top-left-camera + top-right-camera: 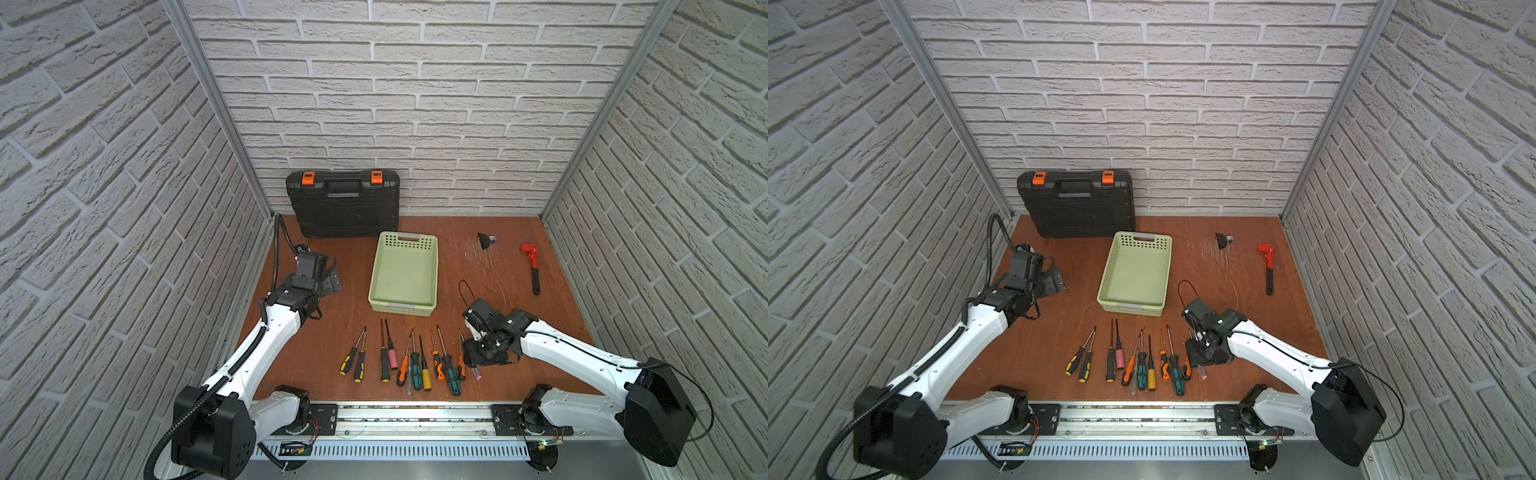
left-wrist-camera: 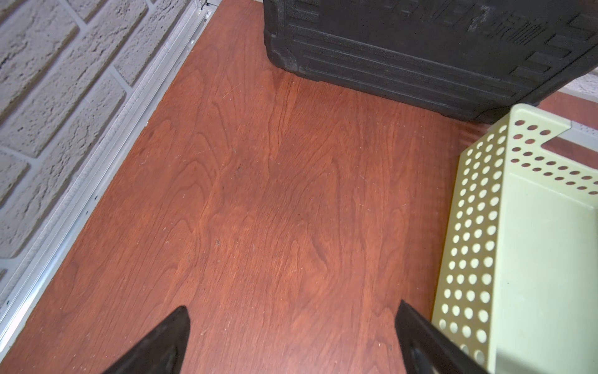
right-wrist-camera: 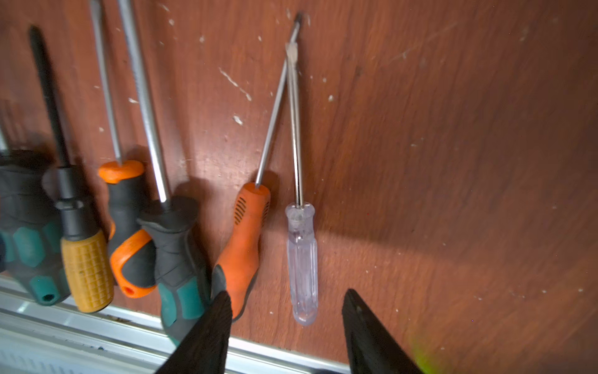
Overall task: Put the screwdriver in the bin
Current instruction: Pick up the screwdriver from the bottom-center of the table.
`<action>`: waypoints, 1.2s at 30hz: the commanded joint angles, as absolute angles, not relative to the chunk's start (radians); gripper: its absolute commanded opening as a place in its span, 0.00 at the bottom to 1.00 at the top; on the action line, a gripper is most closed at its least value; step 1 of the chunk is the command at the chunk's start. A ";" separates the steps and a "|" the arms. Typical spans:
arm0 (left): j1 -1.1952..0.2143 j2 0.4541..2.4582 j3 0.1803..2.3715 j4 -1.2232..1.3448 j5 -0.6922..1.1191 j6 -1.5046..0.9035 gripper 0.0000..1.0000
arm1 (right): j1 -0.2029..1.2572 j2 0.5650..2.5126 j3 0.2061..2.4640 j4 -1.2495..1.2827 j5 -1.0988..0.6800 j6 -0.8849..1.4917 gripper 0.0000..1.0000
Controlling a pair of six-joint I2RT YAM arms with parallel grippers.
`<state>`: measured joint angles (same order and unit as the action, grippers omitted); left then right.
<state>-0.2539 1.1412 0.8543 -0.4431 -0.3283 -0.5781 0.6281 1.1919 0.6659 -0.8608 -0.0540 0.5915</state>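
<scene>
A screwdriver with a clear plastic handle (image 3: 302, 259) lies at the right end of the row of screwdrivers, its shaft crossing that of an orange-handled one (image 3: 244, 239). My right gripper (image 3: 287, 293) hangs low over it, open. Its fingers straddle the butt of the clear handle without touching it. In both top views only the handle's end (image 1: 476, 372) (image 1: 1201, 372) shows under the right wrist. The bin (image 1: 403, 307) (image 1: 1131, 308), pale green and perforated, stands empty mid-table. My left gripper (image 2: 293, 306) is wide open over bare wood beside the bin's wall (image 2: 469, 226).
Several more screwdrivers (image 1: 415, 361) lie in a row near the front rail (image 1: 415, 411). A black toolcase (image 1: 345, 208) leans on the back wall. A red wrench (image 1: 532, 266) and a small black object (image 1: 484, 240) lie at the right.
</scene>
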 commanded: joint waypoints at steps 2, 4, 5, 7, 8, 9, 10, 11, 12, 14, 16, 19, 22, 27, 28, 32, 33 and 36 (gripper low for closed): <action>-0.255 1.144 0.853 -0.442 -0.347 -0.585 0.98 | 0.634 1.194 0.643 -0.811 -0.049 0.615 0.51; -0.256 1.149 0.852 -0.437 -0.347 -0.587 0.98 | 0.634 1.208 0.642 -0.810 -0.037 0.605 0.50; -0.255 1.154 0.851 -0.437 -0.346 -0.589 0.98 | 0.634 1.217 0.641 -0.804 -0.034 0.601 0.50; -0.255 1.160 0.851 -0.440 -0.343 -0.595 0.98 | 0.634 1.241 0.644 -0.785 -0.032 0.598 0.49; -0.255 1.160 0.850 -0.442 -0.344 -0.598 0.98 | 0.634 1.255 0.646 -0.772 -0.031 0.594 0.49; -0.256 1.157 0.847 -0.443 -0.344 -0.601 0.98 | 0.634 1.267 0.649 -0.764 -0.029 0.593 0.49; -0.255 1.156 0.847 -0.445 -0.344 -0.601 0.98 | 0.634 1.277 0.651 -0.757 -0.023 0.591 0.49; -0.256 1.153 0.844 -0.446 -0.343 -0.601 0.98 | 0.634 1.289 0.653 -0.751 -0.017 0.588 0.49; -0.254 1.149 0.843 -0.449 -0.346 -0.600 0.98 | 0.634 1.301 0.655 -0.748 -0.012 0.585 0.48; -0.253 1.145 0.844 -0.454 -0.353 -0.597 0.98 | 0.634 1.320 0.652 -0.739 -0.003 0.581 0.47; -0.252 1.138 0.844 -0.459 -0.357 -0.595 0.98 | 0.634 1.332 0.644 -0.722 -0.003 0.581 0.45; -0.248 1.135 0.843 -0.462 -0.360 -0.594 0.98 | 0.634 1.353 0.635 -0.696 -0.012 0.589 0.40; -0.245 1.135 0.845 -0.463 -0.360 -0.592 0.98 | 0.634 1.363 0.626 -0.688 -0.019 0.589 0.40; -0.242 1.136 0.848 -0.461 -0.361 -0.592 0.98 | 0.634 1.366 0.607 -0.683 -0.013 0.586 0.35; -0.242 1.138 0.849 -0.462 -0.361 -0.592 0.98 | 0.634 1.366 0.604 -0.681 -0.017 0.589 0.33; -0.242 1.141 0.853 -0.460 -0.362 -0.592 0.98 | 0.634 1.356 0.584 -0.682 -0.027 0.608 0.20; -0.240 1.141 0.853 -0.462 -0.361 -0.589 0.98 | 0.634 1.346 0.582 -0.687 -0.022 0.615 0.17; -0.237 1.137 0.858 -0.470 -0.362 -0.584 0.98 | 0.634 1.302 0.574 -0.699 0.003 0.626 0.12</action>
